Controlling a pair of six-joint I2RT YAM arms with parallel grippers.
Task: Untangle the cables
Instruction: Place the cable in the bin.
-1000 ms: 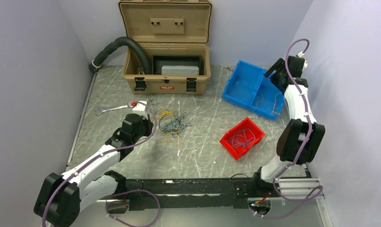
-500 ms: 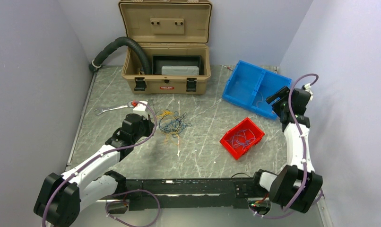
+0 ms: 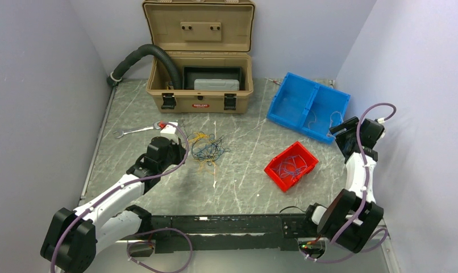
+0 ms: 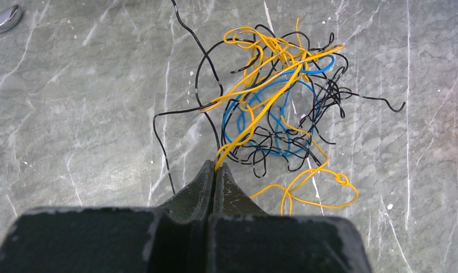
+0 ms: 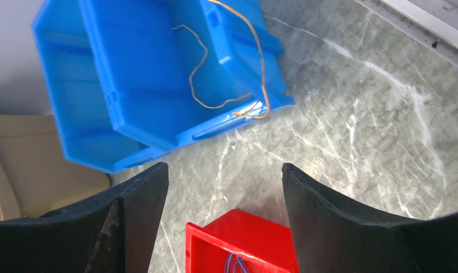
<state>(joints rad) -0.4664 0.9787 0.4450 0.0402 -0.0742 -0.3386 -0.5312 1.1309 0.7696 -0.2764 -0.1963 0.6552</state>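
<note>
left wrist: left pincer [image 4: 215,170] clamps yellow cable [image 4: 225,151] | top: grip hidden

Overhead plus downward wrist close-ups, cables [image 3: 207,149] shared

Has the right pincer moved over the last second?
Yes. The right pincer came back from above the blue bin's far right corner toward the arm bases, now beside its near right corner.

The table [image 3: 244,187] is grey with white streaks. The big box [image 3: 198,23] is tan. Left of the box, the hose [image 3: 141,52] is black. In front of the box, the cables [image 4: 272,119] are yellow-orange, blue and black. Right of the box, the blue bin [image 5: 147,85] holds a yellow-orange wire [image 5: 206,45]. The red bin [image 3: 274,170] holds blue wires [image 3: 292,165].
</note>
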